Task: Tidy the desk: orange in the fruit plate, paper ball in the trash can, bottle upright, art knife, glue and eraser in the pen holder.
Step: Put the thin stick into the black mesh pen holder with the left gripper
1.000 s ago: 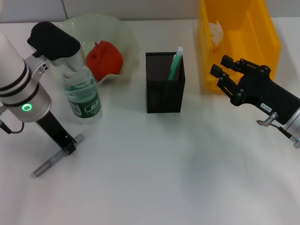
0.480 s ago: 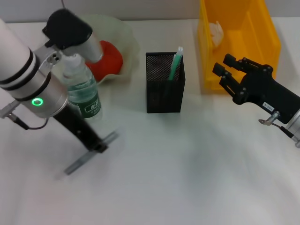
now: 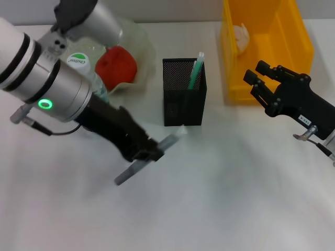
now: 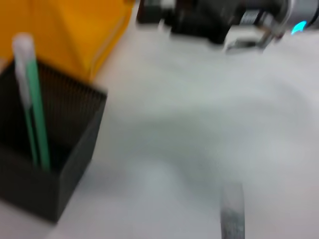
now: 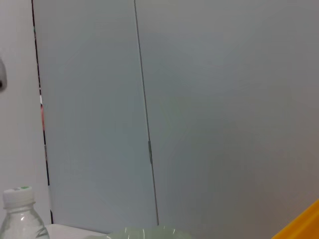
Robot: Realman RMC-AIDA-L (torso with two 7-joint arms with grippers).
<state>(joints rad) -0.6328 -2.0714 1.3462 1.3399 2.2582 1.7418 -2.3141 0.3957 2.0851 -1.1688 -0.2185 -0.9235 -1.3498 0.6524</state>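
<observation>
Black mesh pen holder (image 3: pixel 183 99) holds a green glue stick (image 3: pixel 196 70); left end effector (image 3: pixel 148 151) clamps art knife (image 3: pixel 152 153); right end effector (image 3: pixel 260 86) apart.

Black mesh pen holder (image 3: pixel 183 99); yellow trash can (image 3: pixel 267 47).

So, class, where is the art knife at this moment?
In the head view the art knife is held in the left tool, lifted just in front of the black pen holder, to the robot's left of centre.
</observation>
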